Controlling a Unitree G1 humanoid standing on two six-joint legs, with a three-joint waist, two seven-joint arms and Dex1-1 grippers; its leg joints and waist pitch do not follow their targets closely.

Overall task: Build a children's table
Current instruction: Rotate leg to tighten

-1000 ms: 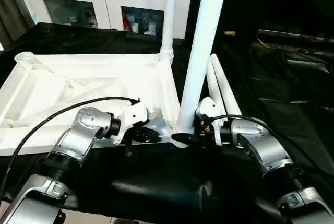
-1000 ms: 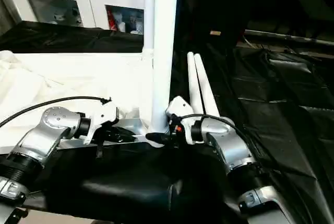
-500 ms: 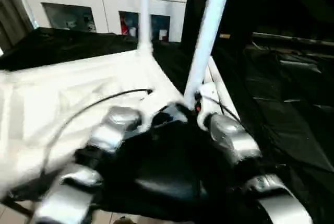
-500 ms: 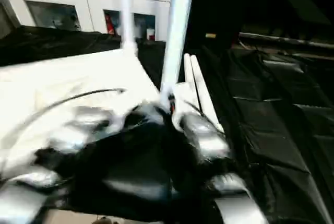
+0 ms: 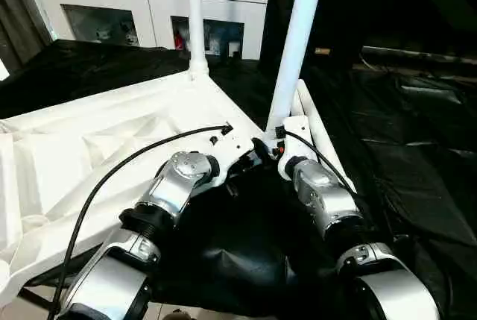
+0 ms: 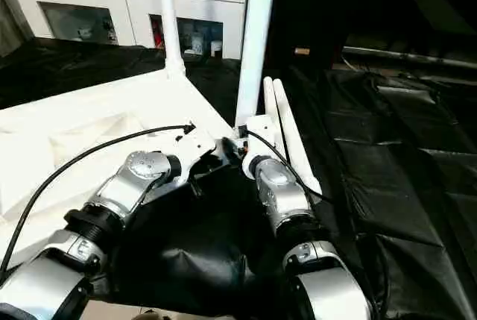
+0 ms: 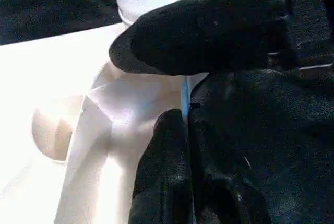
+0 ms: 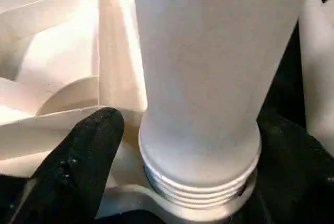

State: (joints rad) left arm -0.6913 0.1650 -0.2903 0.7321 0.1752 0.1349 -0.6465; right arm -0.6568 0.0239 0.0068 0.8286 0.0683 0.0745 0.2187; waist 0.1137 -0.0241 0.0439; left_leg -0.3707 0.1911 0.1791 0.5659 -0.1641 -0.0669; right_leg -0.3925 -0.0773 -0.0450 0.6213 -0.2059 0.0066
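The upturned tabletop (image 5: 112, 133) fills the left, a cabinet (image 5: 149, 7) behind it. At centre, the left gripper (image 5: 250, 160) pinches its edge; the right gripper (image 8: 172, 182) straddles an upright leg (image 5: 294, 51). Spare legs (image 5: 317, 133) lie to the right.

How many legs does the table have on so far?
One leg already stands in the far corner of the upside-down tabletop. A second leg is going in at the near corner: its threads still show above the socket, so it isn't screwed down fully. The right gripper is around its base, and the left gripper is beside it. Two more legs lie on the black cloth, waiting.
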